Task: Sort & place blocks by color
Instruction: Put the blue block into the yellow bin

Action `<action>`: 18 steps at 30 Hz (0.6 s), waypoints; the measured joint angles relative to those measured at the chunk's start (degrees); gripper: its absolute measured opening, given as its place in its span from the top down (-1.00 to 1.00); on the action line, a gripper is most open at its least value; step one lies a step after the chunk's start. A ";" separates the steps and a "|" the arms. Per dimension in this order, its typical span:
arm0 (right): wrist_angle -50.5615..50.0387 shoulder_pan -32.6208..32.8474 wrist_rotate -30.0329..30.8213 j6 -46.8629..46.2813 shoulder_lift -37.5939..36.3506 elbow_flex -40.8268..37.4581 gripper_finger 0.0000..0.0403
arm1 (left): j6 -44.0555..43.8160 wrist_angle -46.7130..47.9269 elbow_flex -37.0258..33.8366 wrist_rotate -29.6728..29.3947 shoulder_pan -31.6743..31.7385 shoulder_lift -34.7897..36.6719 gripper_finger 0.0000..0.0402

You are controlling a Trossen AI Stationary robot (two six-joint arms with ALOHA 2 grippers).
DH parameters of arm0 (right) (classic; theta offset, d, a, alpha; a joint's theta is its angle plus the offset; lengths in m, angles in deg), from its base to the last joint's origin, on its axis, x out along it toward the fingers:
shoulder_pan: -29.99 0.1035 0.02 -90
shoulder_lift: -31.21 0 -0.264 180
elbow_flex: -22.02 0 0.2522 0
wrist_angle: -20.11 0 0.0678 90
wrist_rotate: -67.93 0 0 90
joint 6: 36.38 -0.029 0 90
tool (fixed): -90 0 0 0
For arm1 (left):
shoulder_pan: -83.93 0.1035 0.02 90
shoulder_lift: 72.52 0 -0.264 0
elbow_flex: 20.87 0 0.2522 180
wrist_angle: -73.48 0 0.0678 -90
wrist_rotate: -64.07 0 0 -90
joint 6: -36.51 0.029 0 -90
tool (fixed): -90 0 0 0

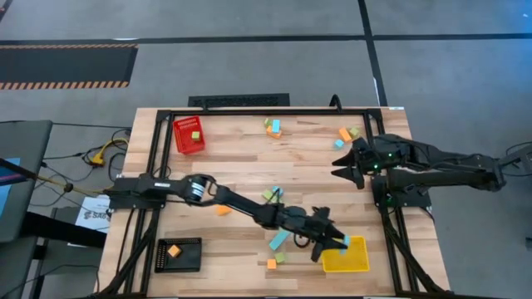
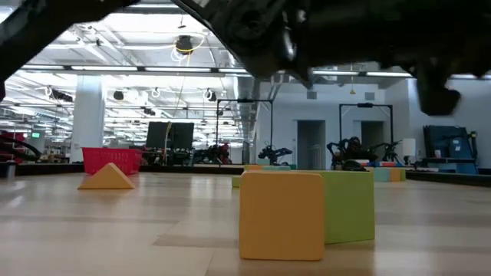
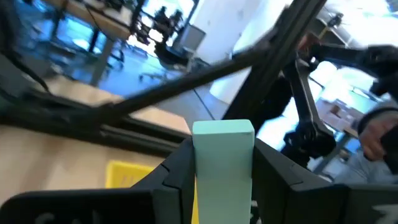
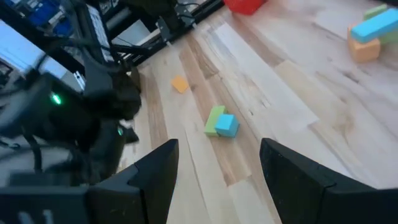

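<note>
My left gripper (image 1: 335,240) reaches across the table to the near right and is shut on a cyan block (image 3: 222,158). It hovers at the far edge of the yellow bin (image 1: 349,259), which also shows in the left wrist view as the yellow bin (image 3: 127,174). My right gripper (image 4: 214,180) waits open above the table's right side (image 1: 345,164), touching nothing. Loose orange, green and cyan blocks lie on the table: a green and cyan pair (image 1: 272,193), a cyan bar (image 1: 279,241), and an orange block (image 1: 271,263) beside a green one (image 1: 282,257). My left gripper pinches the cyan block by its two opposite side faces (image 3: 198,168) between the two fingers. The block's free end (image 3: 222,128) sticks out beyond the fingertips. The block is lifted clear of the table, over the yellow bin's far rim (image 1: 342,242).
A red bin (image 1: 189,135) at the far left holds a green block. A black bin (image 1: 179,255) at the near left holds an orange block. More blocks lie in clusters along the far edge (image 1: 273,127) (image 1: 346,133). An orange piece (image 1: 222,210) lies under the left arm.
</note>
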 joint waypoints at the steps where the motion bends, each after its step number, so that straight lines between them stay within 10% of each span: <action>1: 0.12 -0.11 -0.02 0.15 -0.54 0.00 -0.24 | -0.06 0.64 2.09 0.45 0.00 -1.44 0.54; 18: -0.78 -0.03 -0.08 0.17 -6.14 0.00 -0.24 | 4.90 16.45 10.96 -0.24 -1.09 -5.83 0.23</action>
